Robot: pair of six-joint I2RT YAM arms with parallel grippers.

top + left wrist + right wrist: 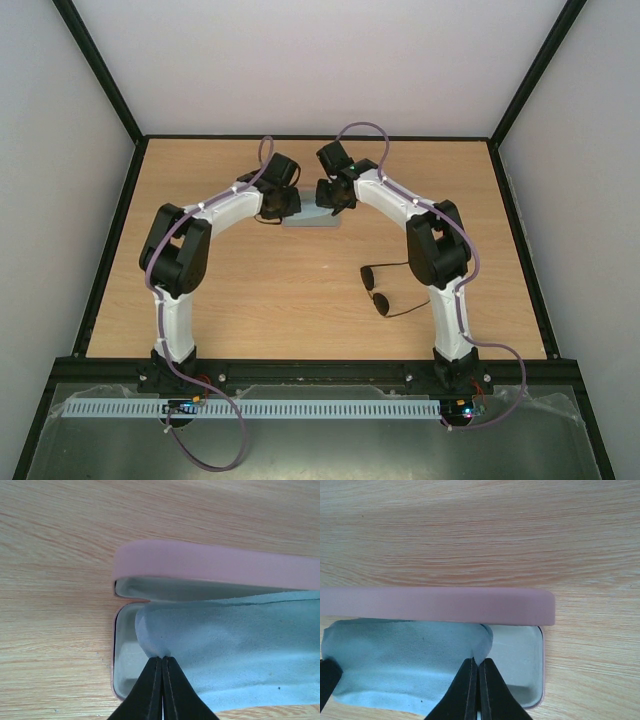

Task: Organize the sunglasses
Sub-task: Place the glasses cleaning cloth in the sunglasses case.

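The sunglasses [381, 291], thin dark frame with two dark round lenses, lie on the table in front of the right arm, away from both grippers. At the back middle a pink case [210, 565] [435, 605] lies open with a light blue cloth [235, 645] [405, 655] draped in it. My left gripper [163, 658] is shut on the cloth's left end. My right gripper [478, 661] is shut on the cloth's right end. In the top view both grippers [287, 203] [330, 196] meet over the case [312, 222].
The wooden table [250, 290] is bounded by a black frame and pale walls. The case's grey lining [125, 655] [520, 660] shows at both ends beside the cloth. Both arms arch inward from the near edge.
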